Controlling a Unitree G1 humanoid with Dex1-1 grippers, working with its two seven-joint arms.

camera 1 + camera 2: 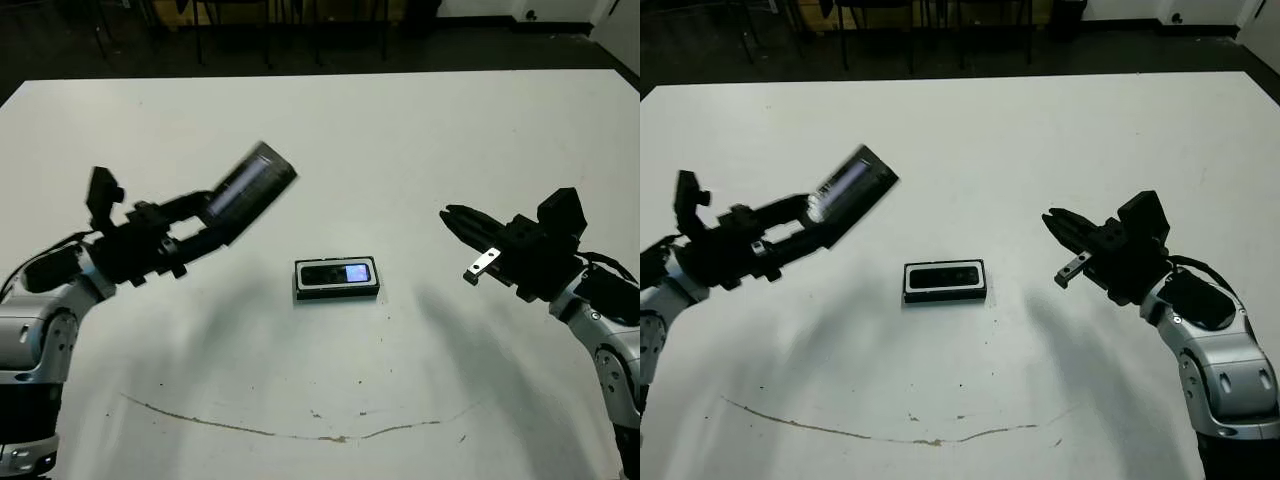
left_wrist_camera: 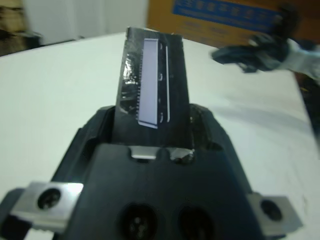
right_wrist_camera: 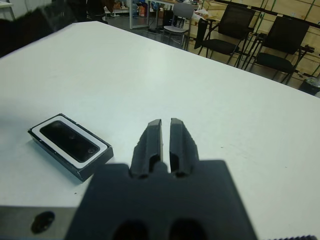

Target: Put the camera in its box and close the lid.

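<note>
Head view: box sits mid-surface, camera lying inside it. Left end effector is clamped on the lid, held raised and tilted, left of the box.
Right wrist view: right end effector fingers together, empty, near the box.

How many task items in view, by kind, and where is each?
camera: 1, lying in the box
box: 1, on the table between the arms
lid: 1, held in the air by the left gripper
Total: 3
</note>
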